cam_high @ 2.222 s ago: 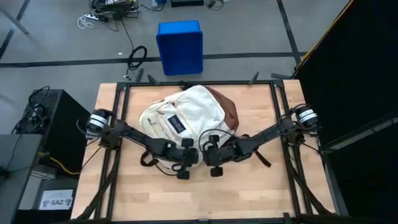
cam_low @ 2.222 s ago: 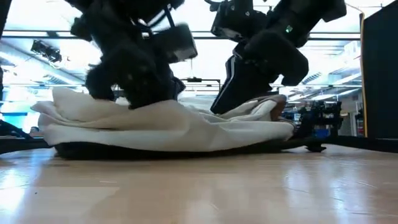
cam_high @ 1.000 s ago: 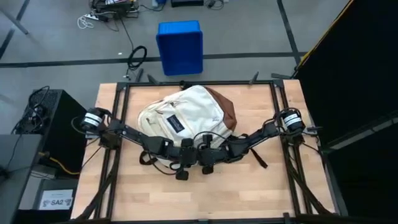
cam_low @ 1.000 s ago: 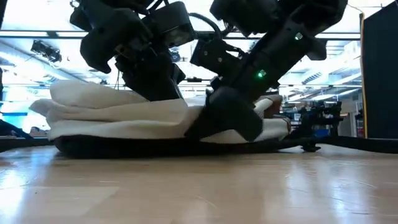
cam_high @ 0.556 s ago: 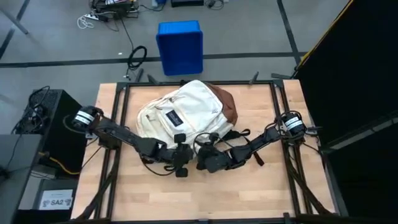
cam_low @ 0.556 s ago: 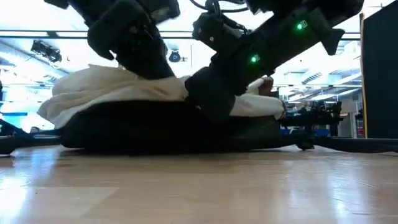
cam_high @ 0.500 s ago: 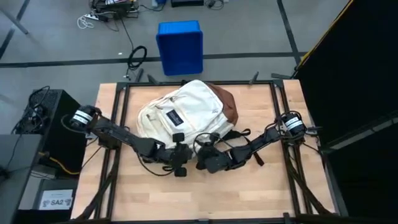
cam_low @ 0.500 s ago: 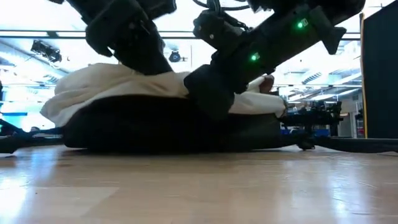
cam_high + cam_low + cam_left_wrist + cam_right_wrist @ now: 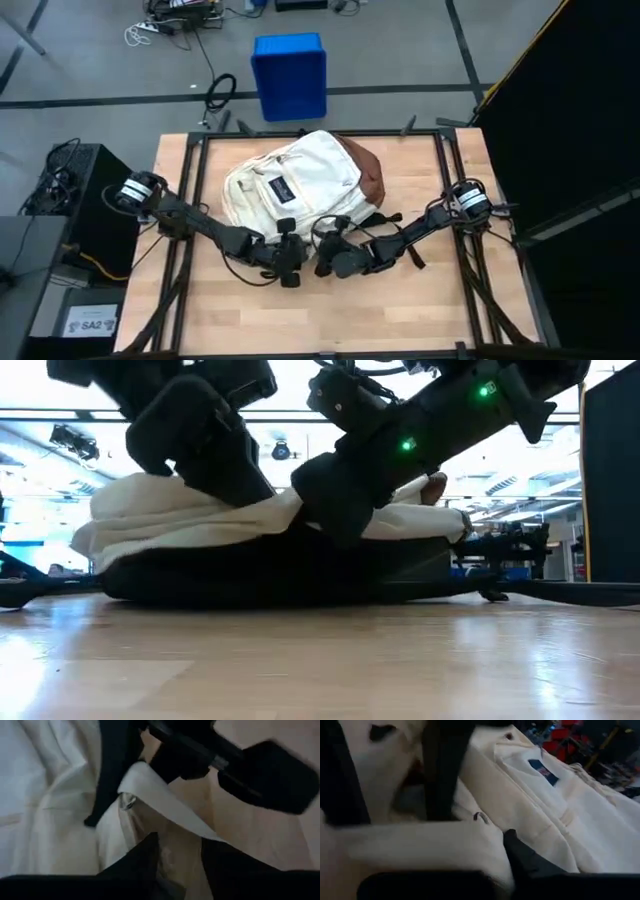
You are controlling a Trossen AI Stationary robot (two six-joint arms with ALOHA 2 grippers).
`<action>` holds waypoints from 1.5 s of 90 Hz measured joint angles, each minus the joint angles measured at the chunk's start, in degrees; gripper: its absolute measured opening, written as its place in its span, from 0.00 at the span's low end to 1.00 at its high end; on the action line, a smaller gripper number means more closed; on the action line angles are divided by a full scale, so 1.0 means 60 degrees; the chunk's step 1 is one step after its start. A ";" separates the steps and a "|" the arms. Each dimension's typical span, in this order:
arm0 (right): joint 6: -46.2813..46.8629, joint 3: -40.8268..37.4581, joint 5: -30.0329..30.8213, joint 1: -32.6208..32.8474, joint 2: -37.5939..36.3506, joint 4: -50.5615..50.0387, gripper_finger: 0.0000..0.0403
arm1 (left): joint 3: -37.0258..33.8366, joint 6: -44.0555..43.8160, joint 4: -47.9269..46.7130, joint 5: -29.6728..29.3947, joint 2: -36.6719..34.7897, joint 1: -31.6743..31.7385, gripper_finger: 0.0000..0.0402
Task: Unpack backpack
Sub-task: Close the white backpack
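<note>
Broadly across the middle, a pale wooden surface [image 9: 420, 300] inside a dark frame. Lying on it, centred and reaching toward 12 o'clock, front face up: the backpack [image 9: 300, 175], cream-white, with its brown base [image 9: 366, 178] turned to 3 o'clock. Beyond the surface at 12 o'clock, standing on the grey floor, well apart from everything: a blue bin [image 9: 289, 75].

Reaching in from 9 o'clock, low and stretched out: the left arm [image 9: 200, 225]. Reaching in from 3 o'clock in the same manner: the right arm [image 9: 420, 228]. Meeting near each other at the backpack's 6 o'clock edge.

Trailing from under the bag toward 4 o'clock: dark straps [image 9: 405, 250], flat on the wood.

At the 6 o'clock edge, slightly to the 7 o'clock side: the left gripper [image 9: 287, 252], open at the backpack, with a gap between its two dark fingers [image 9: 135, 865] in the left wrist view. Just beside it, on the 5 o'clock side: the right gripper [image 9: 332, 258], pressed against the same cream edge; whether closed or apart, cannot tell. Seen from surface height, the near cream edge raised off the wood under both arms, with a dark underside showing beneath.

Smallest, on the front pocket toward 9 o'clock of the bag's centre: a dark rectangular logo patch [image 9: 278, 186].
</note>
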 joint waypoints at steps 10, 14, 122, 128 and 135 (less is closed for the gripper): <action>-0.0031 0.0000 -0.0045 -0.0011 0.0000 0.0154 0.00 | -0.0313 -0.0221 0.0402 -0.0301 -0.0040 -0.0048 0.34; -0.0029 0.0000 -0.0051 -0.0011 0.0000 0.0214 0.00 | -0.0452 -0.0222 0.0655 -0.0463 -0.0039 -0.0080 0.34; -0.0746 -0.1115 -0.0608 -0.0240 -0.0058 0.1507 0.00 | -0.2128 0.0053 0.3912 -0.1019 -0.0353 -0.0393 0.34; -0.0750 -0.1115 -0.0779 -0.0270 -0.0058 0.1645 0.00 | -0.2128 0.0106 0.4065 -0.1025 -0.0353 -0.0299 0.34; -0.0750 -0.1121 -0.0948 -0.0305 -0.0056 0.1794 0.00 | -0.2128 0.0106 0.4070 -0.1026 -0.0353 -0.0173 0.34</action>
